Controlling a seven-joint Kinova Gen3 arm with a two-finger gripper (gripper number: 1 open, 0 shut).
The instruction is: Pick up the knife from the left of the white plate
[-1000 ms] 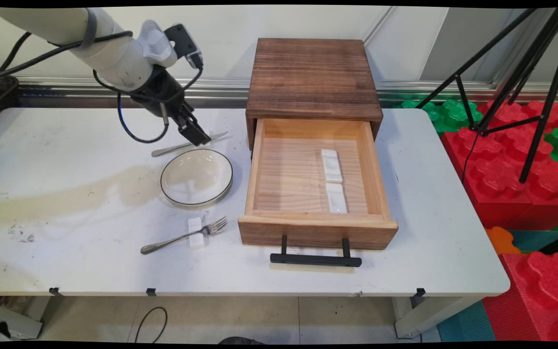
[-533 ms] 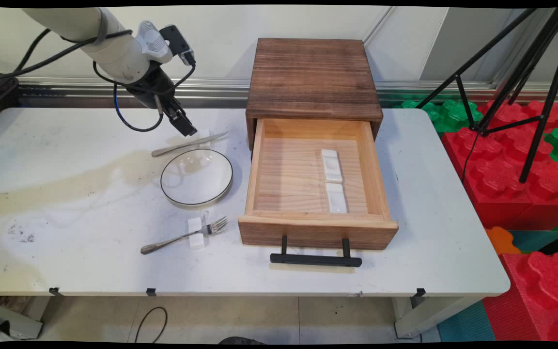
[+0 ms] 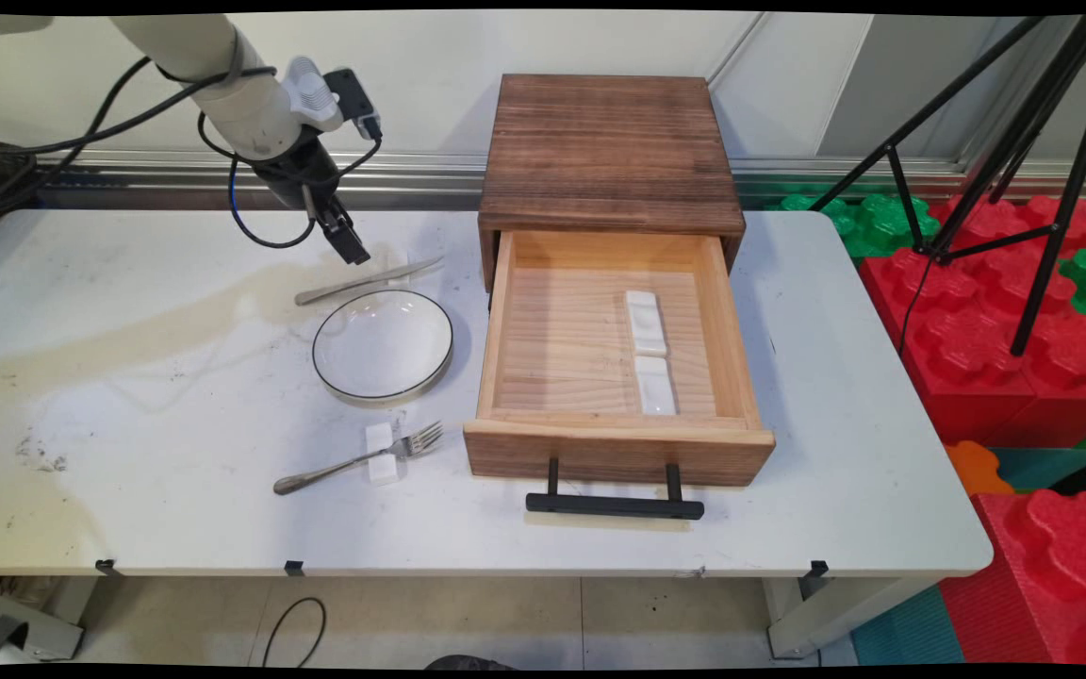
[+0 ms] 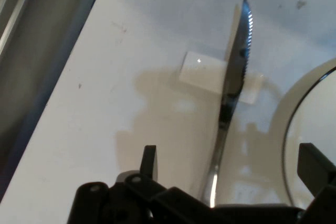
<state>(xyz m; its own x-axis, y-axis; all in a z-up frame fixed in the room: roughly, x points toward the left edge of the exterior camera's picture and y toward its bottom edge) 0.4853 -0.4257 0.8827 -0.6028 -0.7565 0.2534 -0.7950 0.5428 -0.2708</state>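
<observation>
My gripper (image 3: 352, 247) hung above the far left part of the white table (image 3: 128, 453), its two fingers spread wide apart and holding nothing. In the hand view the left fingertip (image 4: 149, 162) and the right one (image 4: 314, 166) stood on either side of the knife (image 4: 234, 85), without touching it. The knife lay just below and to the right of my fingers in the main view, its serrated blade resting across a small white rest (image 4: 202, 72), its handle pointing left. Just in front of it sat the round plate (image 3: 383, 346) with a dark rim, near the knife but apart from it.

Nearer the front edge a fork (image 3: 359, 459) lay across a second white rest (image 3: 380, 453). To the right stood a wooden box (image 3: 607, 151) with its drawer (image 3: 600, 453) pulled out; two white rests (image 3: 649, 351) lay inside it, end to end. Left of the plate and fork the table was stained. Beyond my gripper ran the table's far edge and the wall.
</observation>
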